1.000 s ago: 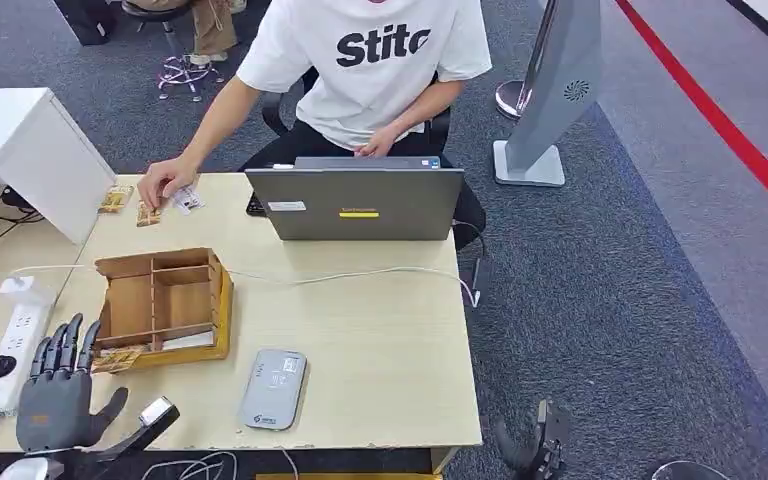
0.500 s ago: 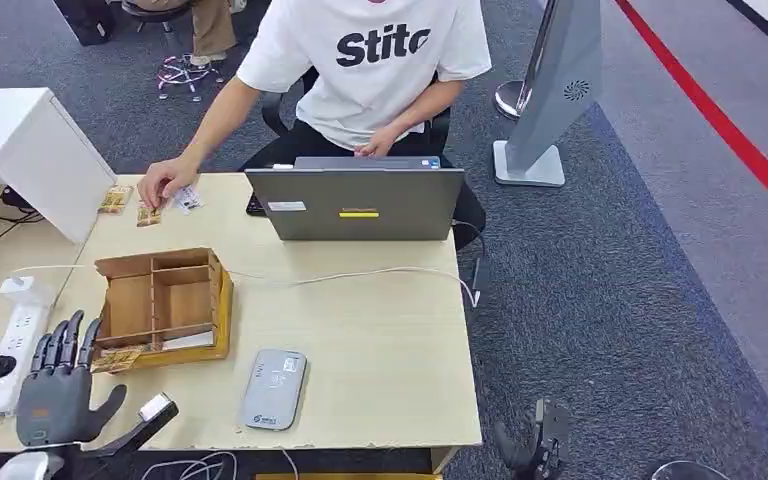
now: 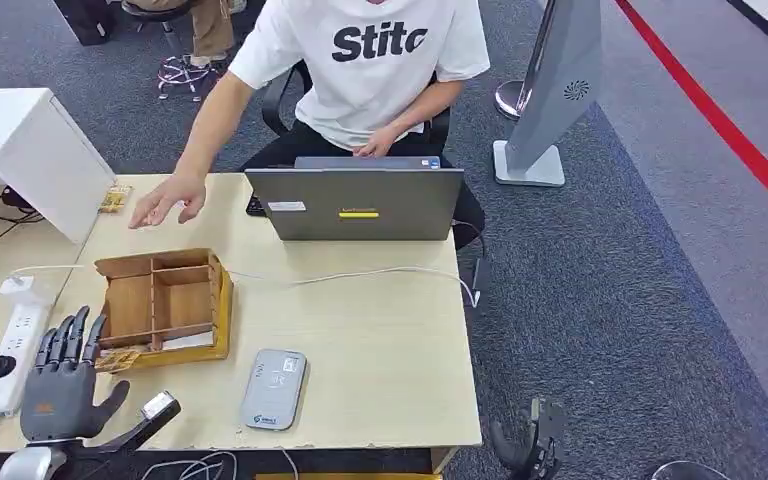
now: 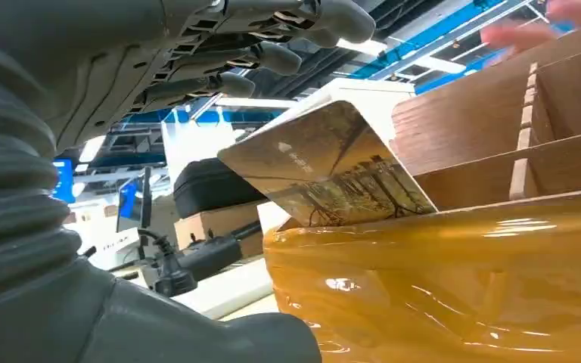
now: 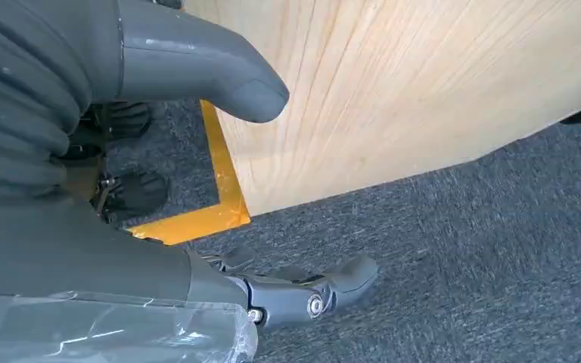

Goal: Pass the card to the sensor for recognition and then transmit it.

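A card with a brown picture (image 3: 120, 358) pokes out of the front left corner of the wooden divided box (image 3: 165, 300). My left hand (image 3: 60, 385) hovers just in front of it, fingers spread, holding nothing. In the left wrist view the card (image 4: 325, 178) leans out over the box's yellow-wrapped rim (image 4: 454, 257), with my fingers (image 4: 219, 53) above it and apart from it. The grey card sensor (image 3: 273, 388) lies flat near the table's front edge, right of the box. My right hand (image 3: 530, 450) hangs beside the table's front right corner, its fingers (image 5: 302, 295) loose and empty.
A person sits behind the grey laptop (image 3: 355, 203), one hand (image 3: 168, 200) held over the table's back left. A card (image 3: 115, 198) lies there. A power strip (image 3: 10, 345) is left of my left hand. A white cable (image 3: 360, 275) crosses the table, and a white cabinet (image 3: 30, 150) stands at back left.
The person's hand has lifted off the cards at the back left and moved right; two cards are out of sight there. My left hand edged slightly towards the box.
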Robot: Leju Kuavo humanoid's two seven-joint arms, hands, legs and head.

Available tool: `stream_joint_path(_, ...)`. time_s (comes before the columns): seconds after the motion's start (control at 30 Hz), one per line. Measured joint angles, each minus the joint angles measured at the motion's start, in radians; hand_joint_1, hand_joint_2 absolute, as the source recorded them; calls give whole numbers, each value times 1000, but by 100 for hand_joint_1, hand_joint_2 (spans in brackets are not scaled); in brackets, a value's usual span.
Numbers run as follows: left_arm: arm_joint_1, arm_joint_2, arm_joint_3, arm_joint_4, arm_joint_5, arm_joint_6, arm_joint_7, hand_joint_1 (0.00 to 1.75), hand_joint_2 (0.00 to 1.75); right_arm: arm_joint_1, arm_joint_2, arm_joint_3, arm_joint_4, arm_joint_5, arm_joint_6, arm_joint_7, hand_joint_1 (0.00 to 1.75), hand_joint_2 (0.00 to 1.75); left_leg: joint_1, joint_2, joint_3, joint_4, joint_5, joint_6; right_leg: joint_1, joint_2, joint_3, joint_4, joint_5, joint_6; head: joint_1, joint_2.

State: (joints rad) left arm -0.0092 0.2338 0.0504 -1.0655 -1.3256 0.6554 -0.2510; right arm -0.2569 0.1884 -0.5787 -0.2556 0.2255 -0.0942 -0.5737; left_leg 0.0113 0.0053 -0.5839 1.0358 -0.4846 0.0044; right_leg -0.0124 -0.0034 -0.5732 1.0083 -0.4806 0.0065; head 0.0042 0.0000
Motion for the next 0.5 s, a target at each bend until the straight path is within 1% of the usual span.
stream_joint_path(0.23,-2,0,0,8,0,3,0,0,175,0,0,0,0,2,0,0,0,175,0,0,0,0,0,0,0,0,0,0,0,0,0,0)
stream_joint_path(0.27,-4,0,0,11,0,5,0,12,175,0,0,1,0,4,0,1,0,175,0,0,0,0,0,0,0,0,0,0,0,0,0,0)
stream_joint_path(0.3,-6,0,0,14,0,6,0,138,175,-1,0,2,0,5,0,1,0,175,0,0,0,0,0,0,0,0,0,0,0,0,0,0)
stream_joint_path(0.33,-7,0,0,18,0,7,0,175,175,-1,0,2,0,5,0,1,0,175,0,0,0,0,0,0,0,0,0,0,0,0,0,0)
stream_joint_path(0.5,-13,3,0,32,9,10,-10,175,175,-2,0,3,0,5,0,1,0,175,0,0,0,0,0,0,0,0,0,0,0,0,0,0)
